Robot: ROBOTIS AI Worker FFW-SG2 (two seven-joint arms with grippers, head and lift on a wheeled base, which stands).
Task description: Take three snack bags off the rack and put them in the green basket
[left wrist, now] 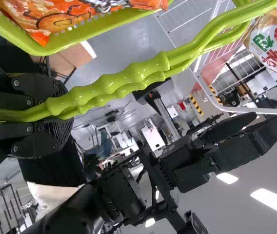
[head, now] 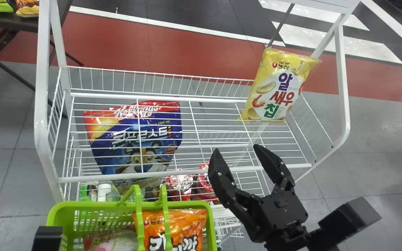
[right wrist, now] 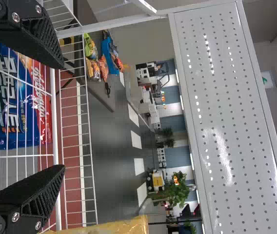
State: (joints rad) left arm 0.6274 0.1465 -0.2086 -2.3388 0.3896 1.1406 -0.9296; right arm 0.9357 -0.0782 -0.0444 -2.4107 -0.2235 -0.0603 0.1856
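My right gripper [head: 244, 160] stands open over the rack's front rail, below and left of the yellow snack bag [head: 274, 87] at the rack's right end. In the right wrist view the open right gripper [right wrist: 60, 117] has nothing between its fingers, and an edge of the yellow bag [right wrist: 124, 227] shows. The green basket [head: 127, 205] holds an orange snack bag [head: 176, 228] and a pale pink bag [head: 113, 240]. My left gripper [head: 47, 238] is at the basket's left side. In the left wrist view the left gripper [left wrist: 46, 109] is shut on the basket handles [left wrist: 114, 85].
The white wire rack [head: 183, 173] spans the middle. A blue and red cereal bag [head: 134, 139] shows through its wires, with red packages [head: 180, 184] lower down. A dark table [head: 9, 21] with more bags stands at the far left.
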